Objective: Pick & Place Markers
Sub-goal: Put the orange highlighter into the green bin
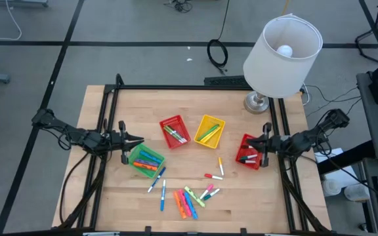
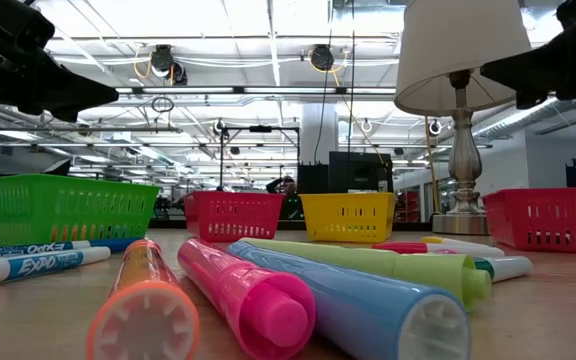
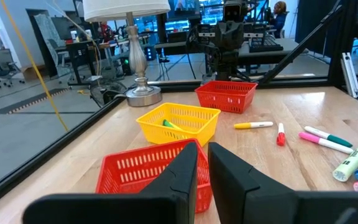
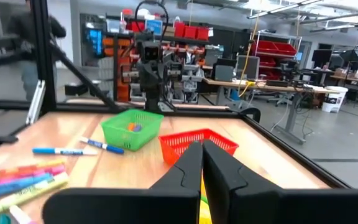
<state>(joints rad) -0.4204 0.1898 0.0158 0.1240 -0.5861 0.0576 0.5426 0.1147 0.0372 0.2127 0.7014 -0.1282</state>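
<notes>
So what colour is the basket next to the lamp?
Yellow mesh basket, clearest in the high view.

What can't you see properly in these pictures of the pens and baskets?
- Low view: what lies inside the green basket and the yellow basket; their mesh walls hide it.
- High view: part of the red basket by the right gripper; the arm covers it.
- High view: how many markers are in the green basket; they overlap and are too small.
- Left wrist view: the highlighters are cut off by the edge.
</notes>
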